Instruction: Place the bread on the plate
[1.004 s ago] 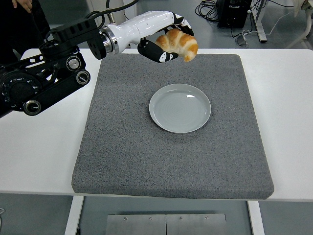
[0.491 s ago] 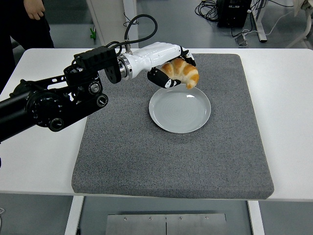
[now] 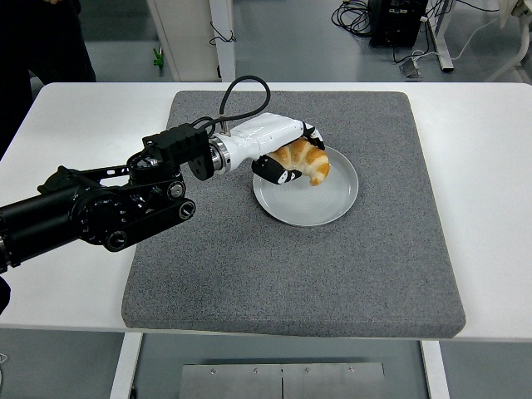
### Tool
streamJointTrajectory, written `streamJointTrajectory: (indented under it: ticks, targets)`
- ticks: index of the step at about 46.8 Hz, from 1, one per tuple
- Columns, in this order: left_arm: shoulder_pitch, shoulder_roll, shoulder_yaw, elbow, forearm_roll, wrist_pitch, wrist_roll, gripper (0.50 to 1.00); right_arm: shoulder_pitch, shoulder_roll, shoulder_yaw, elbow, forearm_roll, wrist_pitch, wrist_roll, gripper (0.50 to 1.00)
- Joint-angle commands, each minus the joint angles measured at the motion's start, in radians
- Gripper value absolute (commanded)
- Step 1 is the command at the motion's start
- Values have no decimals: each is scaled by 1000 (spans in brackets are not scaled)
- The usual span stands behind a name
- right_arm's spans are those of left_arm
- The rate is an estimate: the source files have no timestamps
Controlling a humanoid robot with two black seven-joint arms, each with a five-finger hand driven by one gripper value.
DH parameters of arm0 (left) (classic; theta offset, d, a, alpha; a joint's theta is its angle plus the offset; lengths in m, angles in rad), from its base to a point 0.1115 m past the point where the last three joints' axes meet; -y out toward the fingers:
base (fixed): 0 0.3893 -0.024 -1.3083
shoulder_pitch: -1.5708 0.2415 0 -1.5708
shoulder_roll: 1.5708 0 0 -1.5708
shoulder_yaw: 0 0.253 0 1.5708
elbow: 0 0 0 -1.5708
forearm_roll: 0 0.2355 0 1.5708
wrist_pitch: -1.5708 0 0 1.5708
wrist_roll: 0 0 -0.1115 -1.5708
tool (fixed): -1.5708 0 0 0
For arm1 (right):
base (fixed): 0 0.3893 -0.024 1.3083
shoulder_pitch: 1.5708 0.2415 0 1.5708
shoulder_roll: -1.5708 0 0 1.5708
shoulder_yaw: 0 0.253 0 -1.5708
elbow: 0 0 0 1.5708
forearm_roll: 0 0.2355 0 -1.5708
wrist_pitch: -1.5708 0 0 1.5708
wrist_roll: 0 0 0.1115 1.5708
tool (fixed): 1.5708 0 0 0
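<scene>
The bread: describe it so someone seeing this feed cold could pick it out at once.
Start at the grey mat covering the middle of the white table, then find the round pale plate on it. The bread is a golden-brown croissant over the plate's far-left part, gripped by the left hand. It is the only warm-coloured thing among grey, white and black.
</scene>
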Motion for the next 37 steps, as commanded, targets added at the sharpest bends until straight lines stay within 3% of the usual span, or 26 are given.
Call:
streamJointTrajectory:
  ticks: [1, 11, 22, 37]
  targets:
    - [5, -11, 0, 18, 0, 0, -1, 596, 0, 0, 0, 0, 0, 1, 0, 1000]
    - [16, -74, 41, 101, -6, 45, -24, 599, 0, 0, 0, 0, 0, 1, 0, 1000]
    - [43, -119, 43, 139, -12, 49, -34, 604, 0, 0, 0, 0, 0, 0, 0, 1000]
    - [46, -119, 43, 147, -14, 59, -34, 613, 0, 0, 0, 0, 0, 1, 0, 1000]
